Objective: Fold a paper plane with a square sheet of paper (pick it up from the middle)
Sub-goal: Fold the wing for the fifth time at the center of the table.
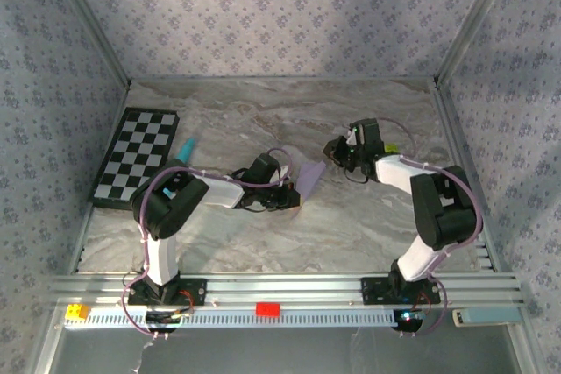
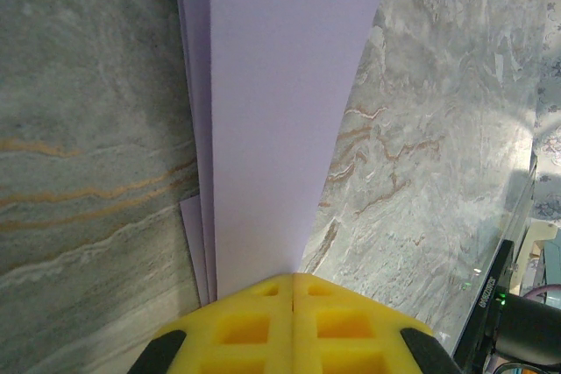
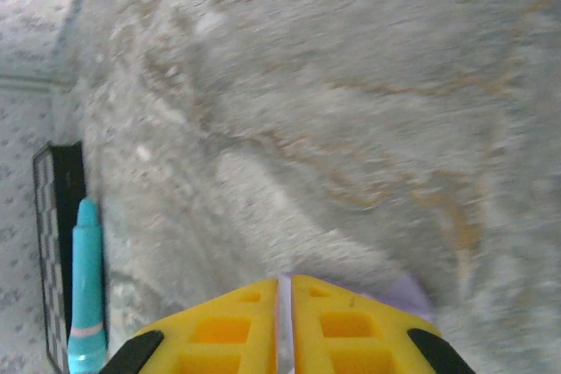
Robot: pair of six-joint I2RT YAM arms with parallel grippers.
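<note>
Paper [image 2: 280, 111]: lilac, already folded into a long layered strip. It sits about the middle of the bench [image 2: 421, 129], between the two tools.
Left tool [image 2: 294, 291]: fingers pressed together, pinching one end of the strip, which runs straight out from the tips.
Right tool [image 3: 282, 295]: fingers slightly apart. A pale sliver shows in the gap and lilac sits just behind the tips, but it has yet to nip the paper's other edge.
Done: lengthwise folds are in, with several stacked layers showing along one side of the strip.
To do: no pointed nose or spread wings show. I judge the task about midway, with shaping and creasing to come.
Others: the pen [image 3: 86, 278] and board [image 1: 136, 157] lie near the left edge, well apart from the paper.
</note>
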